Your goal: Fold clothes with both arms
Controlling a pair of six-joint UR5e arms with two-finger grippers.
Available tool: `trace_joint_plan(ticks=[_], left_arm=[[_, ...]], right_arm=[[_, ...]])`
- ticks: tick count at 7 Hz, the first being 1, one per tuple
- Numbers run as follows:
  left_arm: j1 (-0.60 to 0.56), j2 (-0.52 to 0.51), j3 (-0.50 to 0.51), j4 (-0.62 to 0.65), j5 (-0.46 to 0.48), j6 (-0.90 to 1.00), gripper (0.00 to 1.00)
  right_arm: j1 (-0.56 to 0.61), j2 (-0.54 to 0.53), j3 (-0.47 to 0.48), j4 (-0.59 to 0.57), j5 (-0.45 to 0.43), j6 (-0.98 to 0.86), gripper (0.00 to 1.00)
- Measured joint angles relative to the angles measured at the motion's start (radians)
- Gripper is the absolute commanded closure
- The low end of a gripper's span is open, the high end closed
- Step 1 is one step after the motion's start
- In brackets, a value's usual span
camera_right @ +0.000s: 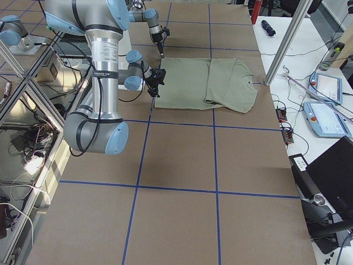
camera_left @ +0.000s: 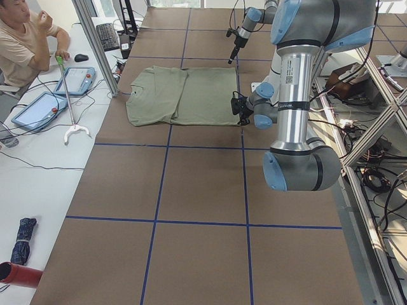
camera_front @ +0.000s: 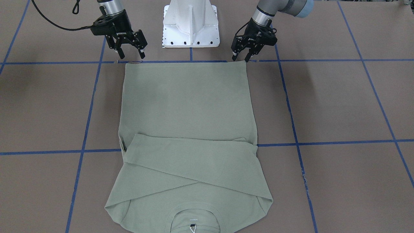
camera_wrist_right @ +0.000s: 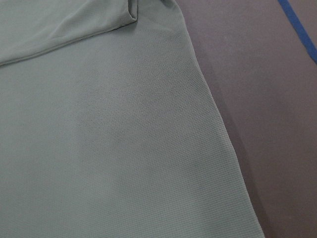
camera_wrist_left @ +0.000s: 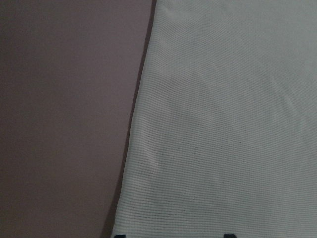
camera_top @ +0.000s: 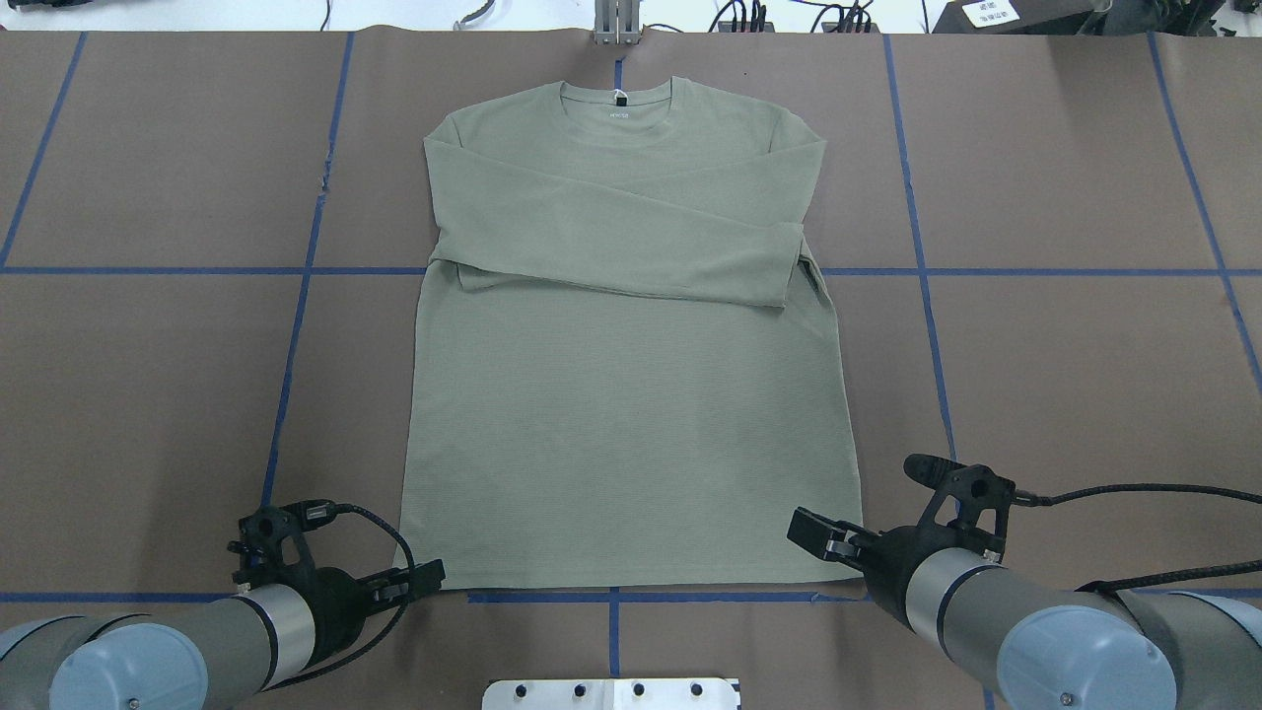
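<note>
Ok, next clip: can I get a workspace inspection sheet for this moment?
Surface: brown table cover, blue tape grid, flat.
Job's things: sage-green long-sleeved shirt lying flat, sleeves folded across the chest.
Clutter: nothing seen on the table cover.
Grippers: left gripper open at one hem corner; right gripper open near the other.
Cables: black cable at the right wrist, off the shirt.
Surroundings: person seated at a side desk with teach pendants.

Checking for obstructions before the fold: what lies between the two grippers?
Only the shirt's bottom hem and a blue tape line, shown in the overhead view. The left gripper and right gripper flank it.
</note>
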Motion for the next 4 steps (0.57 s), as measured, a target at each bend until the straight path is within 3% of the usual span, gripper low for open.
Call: trace_joint_plan(ticks=[4], left_arm=[[0.001, 0.001, 0.011, 0.004, -0.007, 0.003, 0.32]], right_arm=[[-0.006, 0.0, -0.003, -0.001, -0.009, 0.0, 0.0]])
